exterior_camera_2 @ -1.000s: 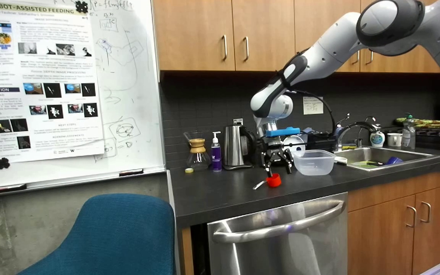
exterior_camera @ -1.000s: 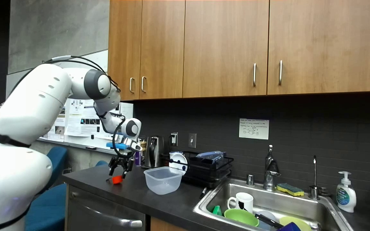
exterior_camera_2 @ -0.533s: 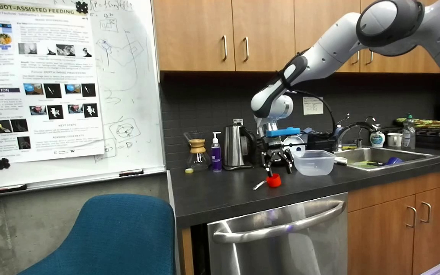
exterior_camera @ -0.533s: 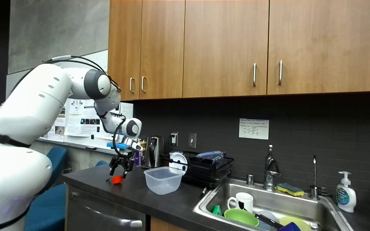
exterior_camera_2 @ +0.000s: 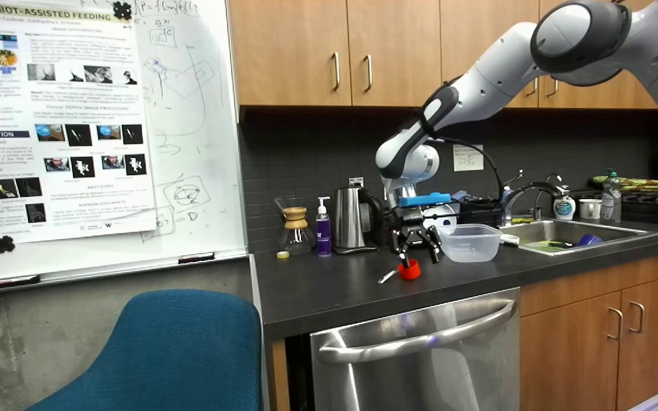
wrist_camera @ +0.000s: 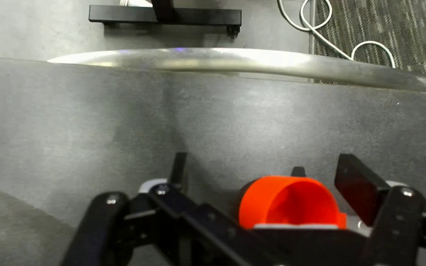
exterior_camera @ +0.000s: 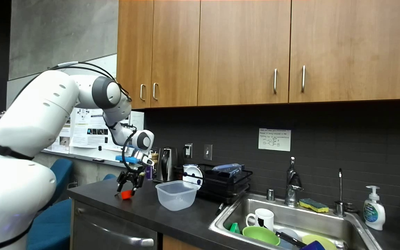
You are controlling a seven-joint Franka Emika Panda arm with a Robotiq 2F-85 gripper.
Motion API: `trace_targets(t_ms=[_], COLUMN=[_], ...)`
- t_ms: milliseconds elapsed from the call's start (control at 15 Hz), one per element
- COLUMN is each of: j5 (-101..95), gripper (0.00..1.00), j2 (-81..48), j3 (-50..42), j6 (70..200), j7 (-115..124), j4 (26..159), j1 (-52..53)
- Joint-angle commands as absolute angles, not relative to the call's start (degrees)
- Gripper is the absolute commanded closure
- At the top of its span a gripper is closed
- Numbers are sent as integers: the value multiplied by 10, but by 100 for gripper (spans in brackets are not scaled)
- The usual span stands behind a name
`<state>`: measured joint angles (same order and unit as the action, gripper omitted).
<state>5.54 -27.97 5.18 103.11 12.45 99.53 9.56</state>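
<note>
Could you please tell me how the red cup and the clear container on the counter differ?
Colour: the red cup is bright red, while the clear container is colourless and see-through.
Size: the red cup is much smaller than the clear container.
Shape: the red cup is round; the clear container is boxy.
Both are hollow and rest on the dark counter.

There's one red cup (wrist_camera: 288,203), perhaps two bowls (exterior_camera: 261,235).

Both ext. views back from counter (exterior_camera_2: 329,291), twd cabinets (exterior_camera_2: 392,51), sink (exterior_camera: 311,222) in both; wrist view close above, downward.
</note>
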Motion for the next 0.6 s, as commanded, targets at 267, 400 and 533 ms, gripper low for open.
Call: trace_targets(t_ms=[267, 400, 533], j5=[96, 103, 104], gripper=[0, 0, 0], j2=[-284, -284, -284], j3=[47, 47, 47], j6=[1043, 1046, 1047], j7=[132, 132, 132], j4=[995, 995, 995], j1=[82, 76, 76])
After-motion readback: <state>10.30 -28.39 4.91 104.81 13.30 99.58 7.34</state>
